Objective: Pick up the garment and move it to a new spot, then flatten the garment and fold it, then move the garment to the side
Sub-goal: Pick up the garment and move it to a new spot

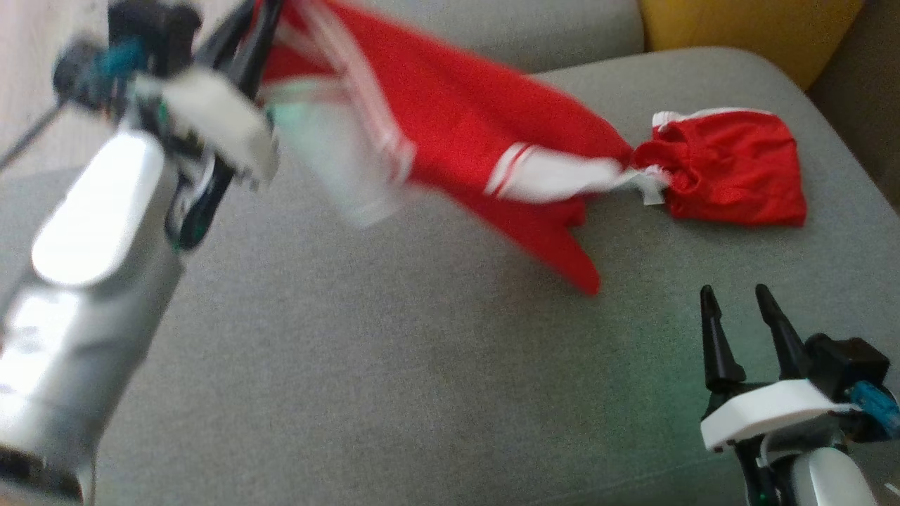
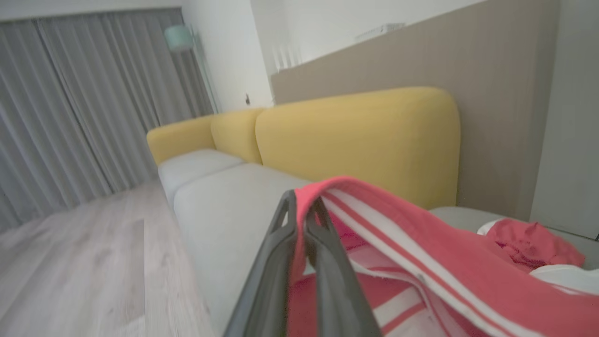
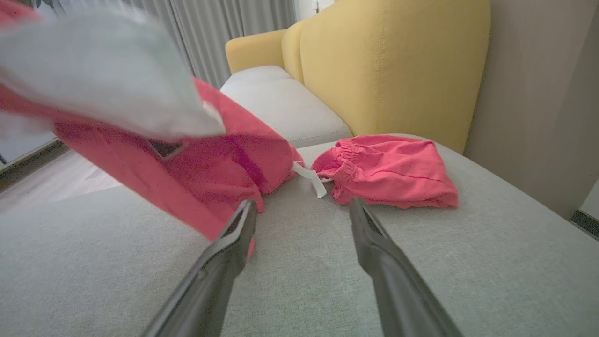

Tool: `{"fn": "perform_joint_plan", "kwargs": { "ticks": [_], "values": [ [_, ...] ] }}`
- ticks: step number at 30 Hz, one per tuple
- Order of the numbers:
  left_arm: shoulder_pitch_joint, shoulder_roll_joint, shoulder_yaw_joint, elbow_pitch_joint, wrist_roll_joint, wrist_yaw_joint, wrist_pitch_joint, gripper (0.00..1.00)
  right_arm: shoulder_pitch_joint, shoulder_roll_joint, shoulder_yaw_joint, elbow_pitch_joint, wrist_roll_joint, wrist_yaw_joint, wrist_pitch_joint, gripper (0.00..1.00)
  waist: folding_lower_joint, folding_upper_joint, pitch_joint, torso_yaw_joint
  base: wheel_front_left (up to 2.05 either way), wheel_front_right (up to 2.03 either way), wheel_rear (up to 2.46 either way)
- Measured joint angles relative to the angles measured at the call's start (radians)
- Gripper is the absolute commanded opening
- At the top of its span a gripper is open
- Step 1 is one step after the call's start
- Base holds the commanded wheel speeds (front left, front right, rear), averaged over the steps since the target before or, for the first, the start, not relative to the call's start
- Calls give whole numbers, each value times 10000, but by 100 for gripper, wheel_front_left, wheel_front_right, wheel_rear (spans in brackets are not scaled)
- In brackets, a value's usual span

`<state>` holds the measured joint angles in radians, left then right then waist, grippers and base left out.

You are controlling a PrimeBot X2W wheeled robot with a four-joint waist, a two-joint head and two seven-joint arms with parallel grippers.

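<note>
A red garment [image 1: 464, 119] with white stripes hangs stretched above the grey sofa seat [image 1: 394, 365], blurred by motion. My left gripper [image 1: 256, 28] is raised at the upper left and is shut on the garment's striped edge [image 2: 327, 196]. Another garment [image 1: 731, 172] lies bunched on the cushion at the right, red with a white band [image 3: 388, 171]. My right gripper [image 1: 735, 309] stands open at the lower right, low over the seat, short of the cloth, nothing between its fingers [image 3: 234, 234].
Yellow back cushions [image 2: 355, 140] run along the sofa's far side, with a beige wall panel [image 2: 491, 70] behind. Wooden floor [image 2: 79, 252] and grey curtains [image 2: 70, 103] lie beyond the sofa's left end. The broad grey seat in front of me is bare in the middle.
</note>
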<state>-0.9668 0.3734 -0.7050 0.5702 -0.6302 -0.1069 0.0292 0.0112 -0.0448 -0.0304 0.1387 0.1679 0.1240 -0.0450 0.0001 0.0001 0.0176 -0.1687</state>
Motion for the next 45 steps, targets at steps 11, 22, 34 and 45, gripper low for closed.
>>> {"fn": "perform_joint_plan", "kwargs": {
  "ticks": [11,22,34,45],
  "values": [
    [1968,332,569,2491,-481,780,-1179,0,-939,0,405,27,-6,0,-75,100,1,0,1326,-86,0,0,0],
    [1814,-180,719,3900,-497,656,-2334,100,-1219,0,437,309,-111,0,-113,100,0,0,1594,185,0,0,0],
    [2970,-616,617,3312,-713,412,-2700,100,-188,0,236,639,-107,0,-153,100,-4,0,-112,996,0,0,0],
    [6994,-748,1432,-138,-616,1885,-2786,100,640,6,111,644,-75,0,-274,100,-4,0,-1269,1854,0,0,0]
  ]
}}
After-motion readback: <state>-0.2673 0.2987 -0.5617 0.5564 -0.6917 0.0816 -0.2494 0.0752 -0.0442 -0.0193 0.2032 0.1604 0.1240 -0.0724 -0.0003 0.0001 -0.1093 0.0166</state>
